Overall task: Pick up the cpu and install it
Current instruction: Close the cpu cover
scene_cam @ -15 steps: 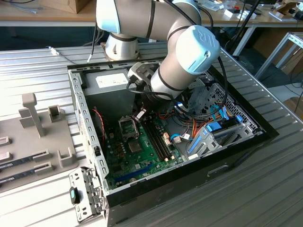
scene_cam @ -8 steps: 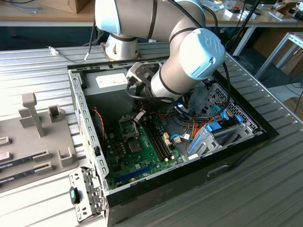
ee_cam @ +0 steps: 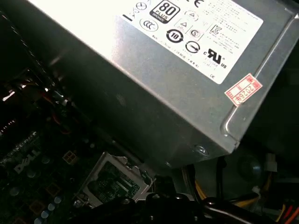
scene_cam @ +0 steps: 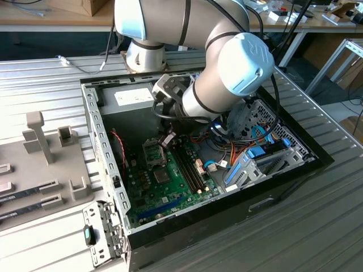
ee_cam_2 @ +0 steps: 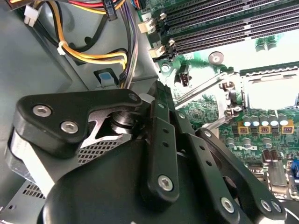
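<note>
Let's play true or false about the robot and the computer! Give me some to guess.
1. The arm reaches down into the open case. True.
2. The motherboard is red. False: it is green.
3. The case stands on a wooden floor. False: it stands on a ribbed metal table.
4. The power supply is a silvery box with a white label. True.
</note>
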Robot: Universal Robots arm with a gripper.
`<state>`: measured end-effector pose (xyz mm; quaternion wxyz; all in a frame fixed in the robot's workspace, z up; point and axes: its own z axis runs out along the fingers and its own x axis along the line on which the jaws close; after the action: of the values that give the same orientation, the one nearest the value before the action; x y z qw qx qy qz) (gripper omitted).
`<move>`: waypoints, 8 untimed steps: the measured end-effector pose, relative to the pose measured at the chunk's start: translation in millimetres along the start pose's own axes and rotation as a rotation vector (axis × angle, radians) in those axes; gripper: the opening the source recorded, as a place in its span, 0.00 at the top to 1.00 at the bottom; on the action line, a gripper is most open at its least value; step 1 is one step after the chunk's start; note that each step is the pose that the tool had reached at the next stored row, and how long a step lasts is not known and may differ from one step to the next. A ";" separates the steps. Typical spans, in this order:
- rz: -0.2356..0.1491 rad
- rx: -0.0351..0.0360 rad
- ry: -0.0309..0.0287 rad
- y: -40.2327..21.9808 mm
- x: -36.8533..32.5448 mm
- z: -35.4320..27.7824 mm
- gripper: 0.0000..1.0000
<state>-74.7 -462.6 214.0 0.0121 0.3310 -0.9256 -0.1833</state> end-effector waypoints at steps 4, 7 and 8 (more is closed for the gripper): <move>-0.002 -0.0005 0.0004 1.1 -0.3 -3.3 0.89; -0.008 -0.0013 0.0027 1.4 -0.2 -5.3 0.89; -0.009 -0.0016 0.0028 1.7 -0.2 -6.2 0.89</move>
<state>-74.7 -463.3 220.4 0.0128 0.3356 -0.9239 -0.1836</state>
